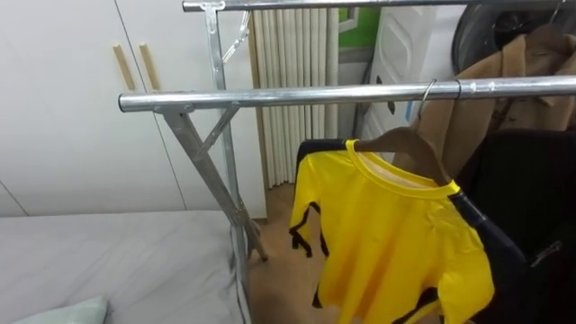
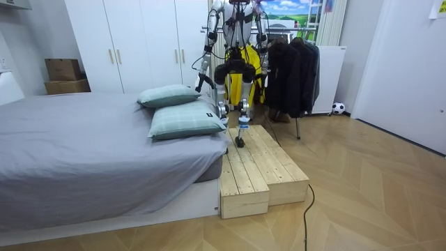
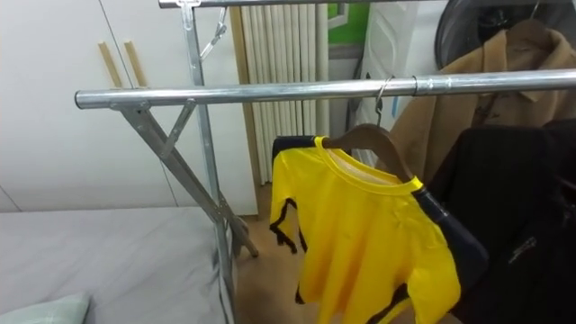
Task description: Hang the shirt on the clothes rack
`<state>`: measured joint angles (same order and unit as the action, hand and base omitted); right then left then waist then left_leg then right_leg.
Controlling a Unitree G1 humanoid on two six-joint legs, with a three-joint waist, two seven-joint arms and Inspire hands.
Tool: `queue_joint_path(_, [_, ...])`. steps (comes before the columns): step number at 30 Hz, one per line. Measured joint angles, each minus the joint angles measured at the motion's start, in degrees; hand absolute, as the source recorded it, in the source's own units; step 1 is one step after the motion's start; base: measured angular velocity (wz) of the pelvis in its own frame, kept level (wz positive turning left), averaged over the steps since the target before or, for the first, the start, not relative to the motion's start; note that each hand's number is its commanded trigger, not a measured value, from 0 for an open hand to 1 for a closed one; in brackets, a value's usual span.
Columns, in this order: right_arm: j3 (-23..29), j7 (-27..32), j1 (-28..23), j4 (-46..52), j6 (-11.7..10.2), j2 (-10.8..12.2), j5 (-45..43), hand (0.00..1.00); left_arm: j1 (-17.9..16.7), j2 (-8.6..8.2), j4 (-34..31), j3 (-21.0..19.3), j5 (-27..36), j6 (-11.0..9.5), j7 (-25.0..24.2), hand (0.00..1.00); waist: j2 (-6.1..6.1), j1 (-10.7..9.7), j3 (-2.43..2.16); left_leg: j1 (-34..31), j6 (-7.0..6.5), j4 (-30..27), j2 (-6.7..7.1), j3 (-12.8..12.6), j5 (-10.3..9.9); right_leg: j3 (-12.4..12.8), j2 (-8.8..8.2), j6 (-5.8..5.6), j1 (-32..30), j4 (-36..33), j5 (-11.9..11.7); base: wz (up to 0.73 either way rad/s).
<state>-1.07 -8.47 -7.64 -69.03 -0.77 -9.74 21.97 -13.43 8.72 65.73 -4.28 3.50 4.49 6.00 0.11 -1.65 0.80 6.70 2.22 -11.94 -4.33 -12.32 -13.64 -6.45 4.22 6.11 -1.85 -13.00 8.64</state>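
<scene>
Yellow shirt (image 1: 387,243) on rail (image 1: 297,97), hem cut off; left hand (image 2: 201,84) apparently lowered, open and empty.

Interior lighting bright, even and diffuse: a long highlight runs along the upper side of the metal rail (image 1: 315,95), a pale sheen lies on the wooden floor (image 2: 376,167), soft shadow sits under the bed (image 2: 83,153) edge, and the dark coats (image 1: 531,198) read nearly featureless.
</scene>
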Motion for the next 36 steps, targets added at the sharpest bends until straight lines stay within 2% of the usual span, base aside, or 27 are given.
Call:
queue_joint_path(1, [0.0, -0.4, 0.7, 0.1, -0.2, -0.1, -0.8, 0.0, 0.4, 0.0, -0.4, -0.1, -0.7, -0.4, 0.0, 0.0, 0.1, 0.5, -0.12, -1.3, 0.0, -0.7, -0.02, 0.2, 0.0, -0.3, -0.11, 0.05, -1.2, -0.2, 0.0, 0.07])
queue_joint_path(3, [-1.3, -0.5, 2.0, 0.1, -0.5, -0.2, -2.0, 0.0, 1.6, 0.03, -0.4, 0.0, -1.0, -1.0, 0.0, 0.0, 0.22, 1.0, -0.03, -2.9, 0.02, -1.5, -0.1, 0.3, 0.0, -1.2, -0.47, 0.42, -2.4, -0.8, -0.2, 0.11])
queue_joint_path(4, [-2.2, -0.9, 2.7, 0.1, -0.5, -0.4, -2.7, 0.0, 2.0, -0.02, -0.4, 0.1, -1.0, -1.3, 0.0, 0.0, 0.53, 1.3, 0.11, -3.6, 0.07, -1.9, -0.17, 0.7, 0.0, -2.1, -0.7, 0.64, -2.7, -0.9, -0.4, 0.24])
queue_joint_path(9, [-3.3, -1.7, 3.6, 0.2, -0.6, -1.0, -4.6, 0.0, 2.5, -0.29, -1.3, 0.5, -0.8, -3.1, -0.7, 0.0, 1.16, 2.1, 0.05, -6.6, 0.31, -4.1, -0.63, 1.2, 0.2, -6.8, -1.71, 0.89, -2.9, -0.6, 0.1, 0.5])
queue_joint_path(10, [-3.4, -1.9, 3.6, 0.2, -0.6, -1.2, -4.5, 0.0, 2.5, -0.29, -2.1, 0.6, -0.8, -3.3, -1.2, 0.0, 1.3, 2.1, 0.04, -7.7, 0.41, -5.0, -1.01, 0.5, 0.4, -8.5, -2.09, 1.0, -2.7, -0.4, 0.2, 0.78])
queue_joint_path(12, [-3.4, -2.1, 3.6, 0.2, -0.6, -1.3, -4.9, 0.0, 2.5, -0.21, -3.4, 0.7, -0.8, -3.3, -1.7, 0.0, 1.28, 2.1, -0.02, -9.3, 0.16, -5.5, -1.21, -2.6, 1.9, -11.6, -3.11, 1.14, -2.7, 0.1, 0.4, 0.89])
queue_joint_path(13, [-3.2, -2.1, 3.8, 0.2, -0.6, -1.5, -5.7, 0.0, 2.6, -0.07, -3.5, 0.8, -0.8, -3.3, -1.7, 0.0, 1.16, 2.1, -0.21, -10.3, -0.17, -5.4, -1.5, -5.1, 2.8, -14.0, -3.87, 1.2, -2.8, 0.5, 0.4, 1.0])
queue_joint_path(14, [-3.1, -2.2, 3.8, 0.0, -0.6, -1.6, -6.4, 0.0, 2.6, -0.01, -3.5, 0.7, -0.8, -3.3, -1.9, 0.0, 0.94, 2.2, -0.18, -11.0, -0.4, -6.3, -2.3, -7.8, 3.0, -16.3, -4.5, 1.31, -2.9, 0.6, 0.8, 1.21])
queue_joint_path(15, [-3.1, -2.1, 3.8, 0.2, -0.4, -1.5, -7.1, 0.0, 2.6, 0.03, -3.5, 0.7, -0.8, -3.3, -2.2, 0.0, 1.09, 2.3, -0.31, -11.4, -0.86, -9.0, -3.27, -10.4, 2.3, -18.6, -4.9, 1.66, -2.6, 0.3, 1.5, 1.01])
queue_joint_path(16, [-3.1, -2.1, 3.9, 0.2, -0.4, -1.4, -7.5, 0.0, 2.6, 0.09, -3.4, 0.7, -0.9, -3.3, -2.3, 0.0, 1.07, 2.3, -0.26, -11.5, -0.88, -11.0, -3.92, -11.8, 1.6, -20.0, -5.05, 1.89, -2.4, 0.3, 1.9, 1.13])
queue_joint_path(17, [-2.9, -2.0, 4.1, 0.2, -0.3, -1.4, -8.8, 0.0, 2.8, 0.49, -3.1, 0.8, -1.1, -3.2, -2.7, 0.0, 1.29, 2.2, -0.34, -11.5, -1.32, -14.5, -5.28, -14.1, 0.5, -22.9, -5.35, 1.85, -1.7, 0.2, 2.4, 1.02])
queue_joint_path(18, [-2.5, -2.0, 4.3, 0.2, -0.2, -1.4, -9.2, 0.0, 2.8, 0.78, -2.9, 1.0, -1.6, -3.2, -2.9, 0.0, 1.3, 2.2, -0.28, -11.3, -1.41, -16.2, -5.85, -14.6, 0.0, -24.3, -5.55, 1.63, -1.2, 0.2, 2.6, 1.35])
queue_joint_path(19, [-2.0, -1.5, 4.4, 0.2, 0.2, -1.2, -9.6, 0.0, 3.0, 1.2, -2.6, 1.1, -2.3, -3.1, -3.5, 0.0, 1.22, 2.1, -0.28, -10.1, -1.64, -19.0, -6.69, -15.7, -0.7, -27.4, -6.02, 1.34, -0.4, 0.1, 3.0, 1.43])
queue_joint_path(20, [-2.0, -1.2, 4.4, 0.2, 0.5, -1.1, -9.7, 0.0, 2.8, 1.38, -2.6, 1.1, -3.2, -2.9, -4.1, 0.0, 1.27, 2.1, -0.29, -8.5, -1.27, -20.1, -7.18, -16.5, -1.4, -30.5, -6.37, 1.13, 0.3, 0.1, 3.5, 1.43])
queue_joint_path(21, [-2.0, -0.9, 4.4, 0.2, 0.6, -1.1, -9.7, 0.0, 2.8, 1.36, -2.6, 1.2, -3.4, -2.6, -4.3, 0.0, 1.35, 2.0, -0.26, -7.6, -1.12, -20.2, -7.26, -16.8, -1.7, -32.0, -6.54, 1.06, 0.5, 0.1, 3.7, 1.46])
queue_joint_path(23, [-1.8, -0.7, 4.5, 0.1, 0.9, -0.9, -8.7, 0.0, 2.7, 1.1, -2.2, 1.4, -4.9, -2.1, -4.5, 0.0, 1.55, 1.9, -0.13, -4.0, -0.59, -17.5, -7.02, -17.6, -2.6, -38.2, -6.85, 0.56, 1.2, 0.1, 4.1, 1.48])
queue_joint_path(24, [-1.8, -0.7, 4.6, 0.0, 0.9, -0.8, -8.5, 0.0, 2.8, 1.11, -2.0, 1.4, -5.5, -2.0, -4.4, 0.0, 1.54, 1.9, -0.14, -3.2, -0.2, -16.1, -6.91, -17.8, -2.8, -39.8, -6.88, 0.46, 1.2, 0.1, 4.2, 1.42])
queue_joint_path(25, [-1.9, -0.9, 4.6, -0.1, 0.9, -0.7, -8.4, 0.0, 2.8, 1.05, -1.9, 1.5, -5.7, -2.0, -4.2, 0.0, 1.53, 2.1, -0.1, -2.4, 0.63, -12.6, -6.67, -19.0, -3.3, -41.8, -6.89, 0.24, 1.2, -0.2, 4.5, 1.23])
queue_joint_path(26, [-2.0, -1.0, 5.0, -0.3, 0.9, -0.5, -8.4, 0.0, 2.7, 1.0, -1.9, 1.4, -5.6, -1.9, -4.0, 0.0, 1.78, 2.2, -0.06, -2.0, 0.84, -9.3, -5.97, -19.6, -3.5, -43.9, -7.3, 0.18, 1.0, -0.7, 4.6, 1.1])
queue_joint_path(28, [-2.0, -1.4, 5.0, -0.1, 0.9, -0.3, -8.4, 0.0, 2.7, 0.95, -2.0, 1.2, -5.6, -1.9, -3.7, 0.0, 1.45, 2.3, -0.09, -2.2, 1.09, -6.7, -5.7, -21.0, -3.6, -46.6, -8.08, 0.17, 0.8, -1.4, 4.7, 0.79])
queue_joint_path(31, [-2.2, -1.6, 4.8, -0.1, 0.9, -0.3, -8.4, 0.0, 2.9, 0.54, -2.0, 1.1, -5.4, -1.9, -3.6, 0.0, 1.39, 3.6, -0.18, -2.4, 1.04, -4.4, -5.01, -20.4, -4.2, -47.9, -10.04, 0.11, 0.2, -4.1, 4.7, 0.38])
queue_joint_path(33, [-2.3, -1.2, 3.9, -0.1, 1.0, 0.0, -8.2, 0.0, 2.8, 0.45, -2.0, 1.1, -5.4, -1.9, -3.2, 0.0, 1.16, 3.6, -0.75, -3.1, 0.63, -4.5, -4.62, -19.3, -4.1, -46.5, -11.09, -0.22, -0.3, -5.6, 4.5, 0.38])
queue_joint_path(34, [-2.3, -0.8, 3.3, -0.1, 1.3, 0.0, -7.6, 0.0, 2.8, 0.41, -1.9, 1.1, -5.4, -2.0, -3.1, 0.0, 0.98, 3.5, -0.9, -3.2, -0.1, -4.3, -4.0, -18.2, -3.8, -45.3, -11.88, -0.24, -0.3, -6.5, 4.5, 0.43])
queue_joint_path(36, [-2.3, -0.3, 3.0, -0.1, 1.7, 0.0, -5.9, 0.0, 2.8, 0.12, -1.6, 1.1, -5.3, -2.1, -2.6, 0.0, 0.93, 3.4, -1.12, -3.2, -0.69, -4.2, -3.23, -16.6, -3.3, -45.3, -12.97, -0.52, 0.1, -7.5, 4.4, 0.46])
